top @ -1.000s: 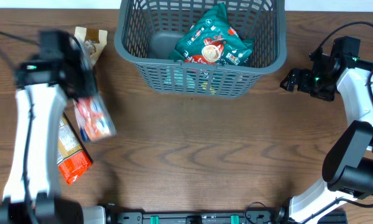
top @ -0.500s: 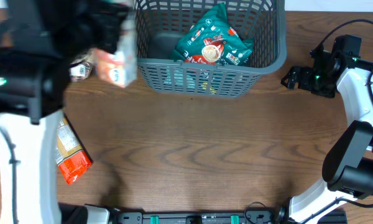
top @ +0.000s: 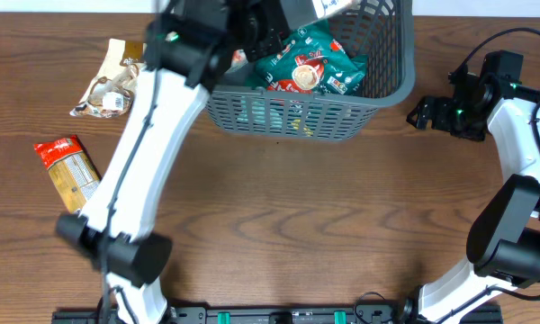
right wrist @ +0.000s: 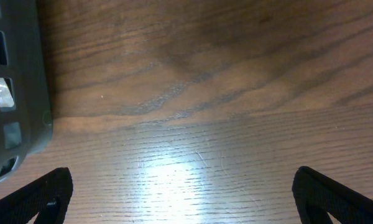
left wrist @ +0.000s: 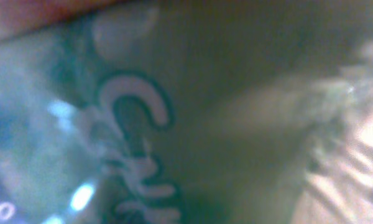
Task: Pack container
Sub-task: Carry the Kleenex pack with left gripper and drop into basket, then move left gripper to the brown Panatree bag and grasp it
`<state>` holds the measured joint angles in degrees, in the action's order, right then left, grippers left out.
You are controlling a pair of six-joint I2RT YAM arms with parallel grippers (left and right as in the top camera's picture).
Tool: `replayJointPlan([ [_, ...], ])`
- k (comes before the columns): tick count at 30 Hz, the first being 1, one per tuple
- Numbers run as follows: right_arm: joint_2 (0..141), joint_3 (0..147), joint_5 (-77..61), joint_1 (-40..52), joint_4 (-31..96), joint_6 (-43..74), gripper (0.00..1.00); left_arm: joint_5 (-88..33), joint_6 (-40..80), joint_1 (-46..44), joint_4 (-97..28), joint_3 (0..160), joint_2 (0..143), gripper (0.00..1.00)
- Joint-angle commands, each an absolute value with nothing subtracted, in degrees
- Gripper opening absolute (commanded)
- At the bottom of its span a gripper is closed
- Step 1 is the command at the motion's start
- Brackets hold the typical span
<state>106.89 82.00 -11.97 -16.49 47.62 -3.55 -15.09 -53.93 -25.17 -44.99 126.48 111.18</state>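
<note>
Swung in from the left, my left gripper [top: 274,27] now hangs over the container [top: 391,90] at far centre. It grips a packet. Beside the basket, my right gripper [right wrist: 183,193] waits, fingers apart. Packing is in hand; next I'd release low inside.

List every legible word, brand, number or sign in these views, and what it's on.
"C": white letter on the glossy green surface filling the left wrist view; following letters too blurred.
Green snack packet in the dark grey slotted plastic basket: print too small to read.
Red-and-tan packet and crumpled beige packet on the brown wooden table: too small.
Right wrist view: no text.
</note>
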Motion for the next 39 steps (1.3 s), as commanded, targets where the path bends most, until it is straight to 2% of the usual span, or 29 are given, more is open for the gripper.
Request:
replayJointPlan([
  [1,106.6,81.9,-12.2,-16.2,48.0,-4.4,0.99,-15.9,-57.3,-25.0,-44.7,127.5,115.8,0.06],
  [7,106.6,81.9,-12.2,-16.2,48.2,-4.8,0.99,-15.9,-54.9,-25.0,-49.9,127.5,123.9,0.06],
  [8,106.6,81.9,-12.2,-16.2,48.2,-4.9,0.99,-15.9,-54.2,-25.0,-50.6,127.5,124.5,0.12],
  [9,106.6,81.9,-12.2,-16.2,48.3,-4.9,0.99,-15.8,-52.5,-25.0,-51.2,127.5,125.2,0.40],
  [11,106.6,81.9,-12.2,-16.2,48.5,-5.0,0.99,-15.8,-50.1,-25.0,-51.9,127.5,125.3,0.71],
  [13,106.6,81.9,-12.2,-16.2,48.6,-5.0,0.99,-15.8,-49.0,-24.9,-52.0,127.5,124.2,0.74],
  [14,106.6,81.9,-12.2,-16.2,48.6,-5.1,0.99,-15.8,-49.0,-24.9,-52.0,127.5,123.2,0.79],
  [16,106.6,81.9,-12.2,-16.2,48.7,-5.4,0.99,-14.0,-48.9,-24.9,-51.8,127.5,120.7,0.98],
  [30,106.6,81.9,-12.2,-16.2,49.2,-6.3,0.99,4.0,-44.2,-23.5,-52.9,127.5,91.7,0.99],
  [36,106.6,81.9,-12.2,-16.2,49.3,-6.5,0.99,8.3,-27.6,-12.8,-59.0,127.5,89.7,0.99],
  [39,106.6,81.9,-12.2,-16.2,49.3,-6.5,0.99,6.8,-25.2,-5.8,-63.1,127.5,93.1,0.99],
])
